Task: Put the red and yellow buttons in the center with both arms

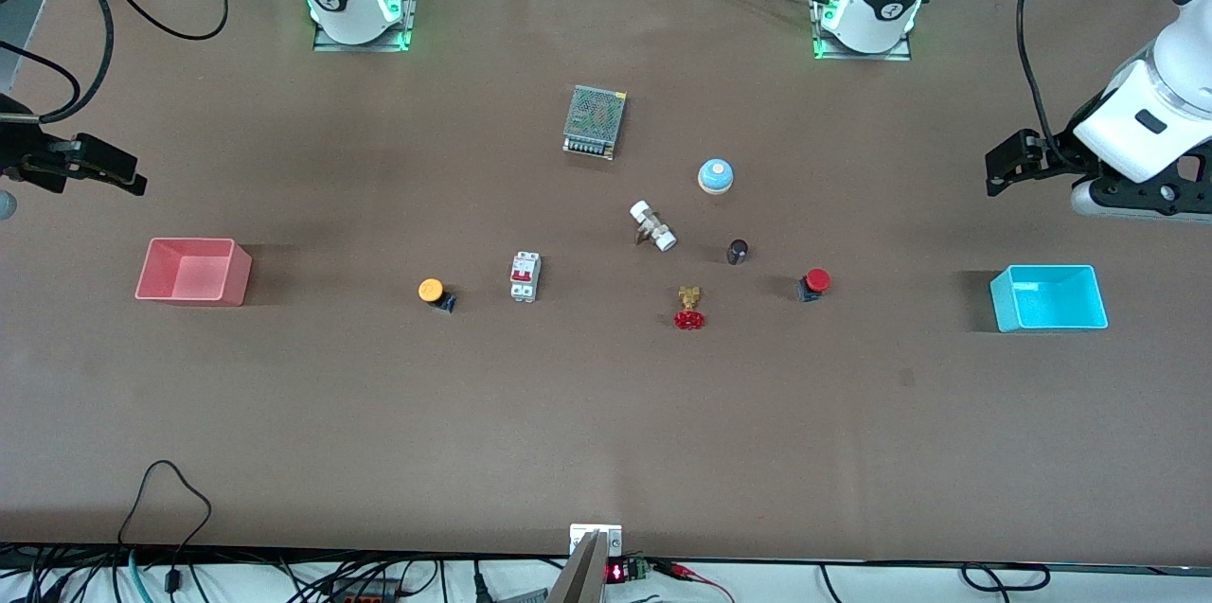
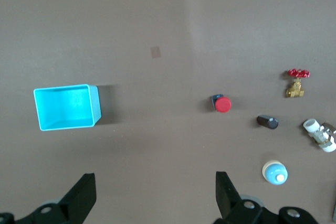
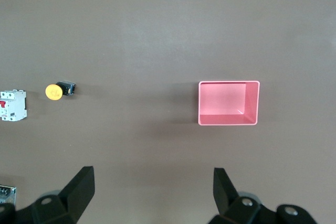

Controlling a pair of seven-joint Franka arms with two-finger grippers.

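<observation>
The red button (image 1: 814, 283) lies on the brown tabletop (image 1: 606, 395) between the valve and the blue bin; it also shows in the left wrist view (image 2: 221, 104). The yellow button (image 1: 434, 292) lies between the pink bin and the breaker; it also shows in the right wrist view (image 3: 55, 91). My left gripper (image 1: 1004, 166) hangs open and empty over bare table at the left arm's end, jaws wide in its wrist view (image 2: 155, 192). My right gripper (image 1: 123, 169) hangs open and empty over bare table at the right arm's end (image 3: 152, 190).
A pink bin (image 1: 194, 272) stands at the right arm's end, a blue bin (image 1: 1049, 298) at the left arm's end. In the middle lie a breaker (image 1: 525, 276), red-wheeled brass valve (image 1: 689, 308), dark cylinder (image 1: 738, 251), white fitting (image 1: 653, 225), blue bell (image 1: 716, 175) and power supply (image 1: 595, 121).
</observation>
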